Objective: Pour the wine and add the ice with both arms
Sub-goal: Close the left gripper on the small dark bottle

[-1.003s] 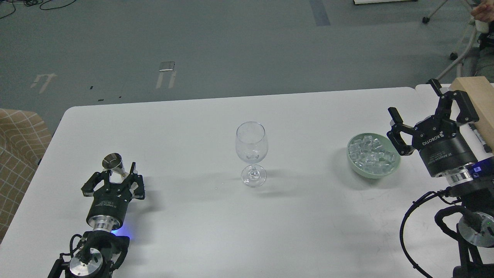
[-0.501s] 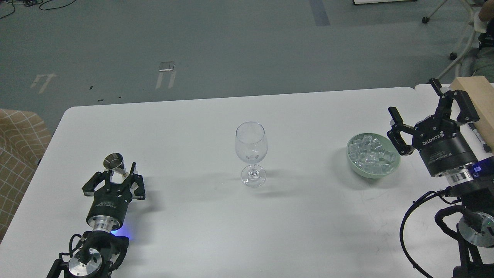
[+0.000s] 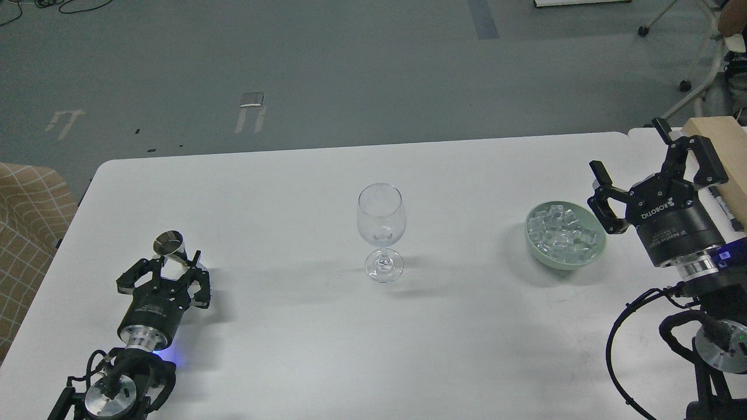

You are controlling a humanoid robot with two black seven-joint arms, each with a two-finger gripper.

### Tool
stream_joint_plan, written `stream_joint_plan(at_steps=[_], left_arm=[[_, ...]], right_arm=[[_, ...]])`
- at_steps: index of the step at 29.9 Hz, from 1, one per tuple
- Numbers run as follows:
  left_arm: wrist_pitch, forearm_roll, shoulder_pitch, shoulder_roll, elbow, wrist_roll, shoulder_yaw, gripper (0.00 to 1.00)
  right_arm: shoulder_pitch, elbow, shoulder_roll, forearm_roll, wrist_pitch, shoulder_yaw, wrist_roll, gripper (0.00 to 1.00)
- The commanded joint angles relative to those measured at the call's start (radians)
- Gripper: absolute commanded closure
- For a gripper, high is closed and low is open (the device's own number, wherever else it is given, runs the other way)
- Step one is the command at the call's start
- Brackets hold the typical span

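the left pincer [image 3: 165, 272] lies low over the white tabletop [image 3: 280, 175], its fingers parted narrowly around the base of a small metal jigger [image 3: 173, 247] that stands just ahead of it, mouth tilted up; whether the fingers actually press the jigger cannot be told. well off to that pincer's right, with bare tabletop between, stands an upright clear wine glass [image 3: 380, 230], which looks empty. the right pincer [image 3: 633, 160] hangs spread wide, holding nothing, one finger pointing up near a pale wooden box [image 3: 721, 149] at the tabletop's far right edge, the other finger just beside a green bowl [image 3: 589, 258]. the ice [image 3: 561, 233] is piled in that bowl as many small clear cubes, directly to the left of the right pincer and below its nearer finger. the bowl sits well apart from the wine glass, nothing standing between them. a dark pen-like object [image 3: 722, 205] lies behind the right pincer's wrist beside the box. black cables [image 3: 627, 326] loop below the right arm.
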Motion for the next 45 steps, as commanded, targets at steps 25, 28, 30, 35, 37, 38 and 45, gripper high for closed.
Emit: stream_joint_plan(at_steps=[25,28,30,35,37,38,45], left_arm=[[-0.015,-0.004,0.002,-0.012,-0.001,0.007,0.0,0.64],[-0.015,-0.004,0.002,-0.013,-0.001,0.007,0.0,0.64],[-0.015,-0.004,0.002,-0.015,-0.001,0.007,0.0,0.64],[-0.015,-0.004,0.002,-0.015,-0.001,0.007,0.0,0.64],[-0.015,-0.004,0.002,-0.015,-0.001,0.007,0.0,0.64],[-0.015,-0.005,0.002,-0.015,0.001,0.007,0.0,0.64],[-0.014,-0.007,0.002,-0.013,0.002,0.007,0.0,0.64]], right_arm=[[0.0,-0.003,0.0,-0.001,0.0,0.006,0.0,0.0],[0.0,-0.003,0.0,-0.001,0.0,0.01,0.0,0.0],[0.0,-0.003,0.0,-0.001,0.0,0.01,0.0,0.0],[0.0,-0.003,0.0,-0.001,0.0,0.01,0.0,0.0],[0.0,-0.003,0.0,-0.001,0.0,0.01,0.001,0.0],[0.0,-0.003,0.0,-0.001,0.0,0.01,0.001,0.0],[-0.001,-0.003,0.0,-0.001,0.0,0.012,0.0,0.0]])
